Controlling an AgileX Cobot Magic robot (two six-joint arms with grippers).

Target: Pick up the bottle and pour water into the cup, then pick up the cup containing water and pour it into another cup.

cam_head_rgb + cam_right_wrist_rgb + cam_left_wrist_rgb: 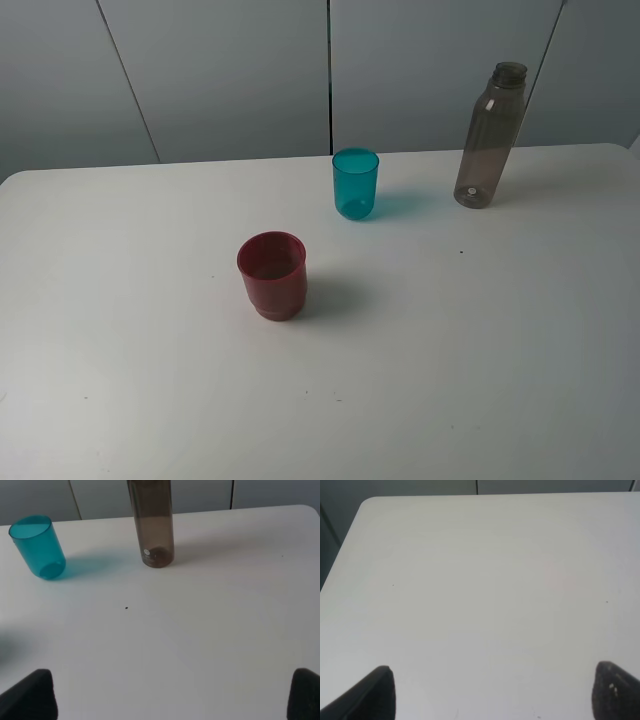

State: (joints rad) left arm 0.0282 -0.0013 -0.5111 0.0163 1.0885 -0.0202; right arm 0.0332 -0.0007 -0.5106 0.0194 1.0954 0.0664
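The smoky grey-brown bottle (488, 138) stands upright at the back right of the white table (450, 370); the right wrist view shows its lower body (152, 525). The teal cup (355, 184) stands upright at the back middle, left of the bottle, and it shows again in the right wrist view (38, 546). Nearer the front stands the dark red cup (272, 275). My right gripper (172, 695) is open, well short of the bottle, nothing between its fingers. My left gripper (492, 692) is open over bare table. Neither arm shows in the high view.
Grey wall panels (230, 70) rise behind the table's far edge. The table's rounded far left corner (367, 502) shows in the left wrist view. A small dark speck (461, 252) lies on the table in front of the bottle.
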